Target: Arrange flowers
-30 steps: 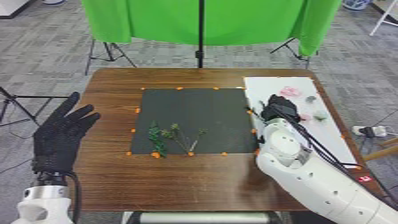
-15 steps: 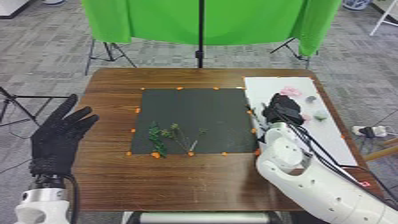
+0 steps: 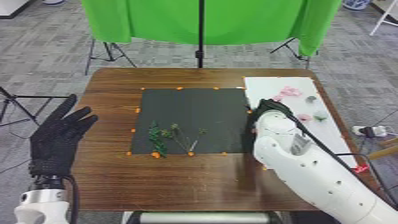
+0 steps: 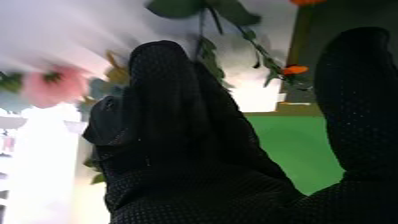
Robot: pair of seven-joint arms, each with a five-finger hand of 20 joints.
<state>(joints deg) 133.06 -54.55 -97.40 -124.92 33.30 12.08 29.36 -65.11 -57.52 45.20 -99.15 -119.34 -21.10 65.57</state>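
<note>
A: Where does the right hand (image 3: 272, 106) lie?
B: Over the left edge of the white sheet (image 3: 264, 86), beside the black mat (image 3: 193, 107). In the right wrist view the right hand (image 4: 200, 175) has its long fingers extended and close together, with the thumb apart from them. Leafy stems (image 4: 236, 12) appear beyond the fingertips; contact cannot be told.
A: And the blossoms?
B: On the white sheet, along the desk's (image 3: 107, 120) right edge. A pink flower (image 3: 290, 91) lies toward the far right corner; a smaller pink bloom (image 3: 305, 117) and a pale green bloom (image 3: 321, 116) lie side by side, nearer the near edge.
A: The greenery?
B: A leafy sprig (image 3: 157, 138) and branching stems (image 3: 176, 133) lie on the mat's near left part, by its near edge.
A: Finally, the left hand (image 3: 55, 142)?
B: At the desk's left edge, fingers straight and spread. Green cloth (image 3: 160, 20) hangs beyond the far edge.
</note>
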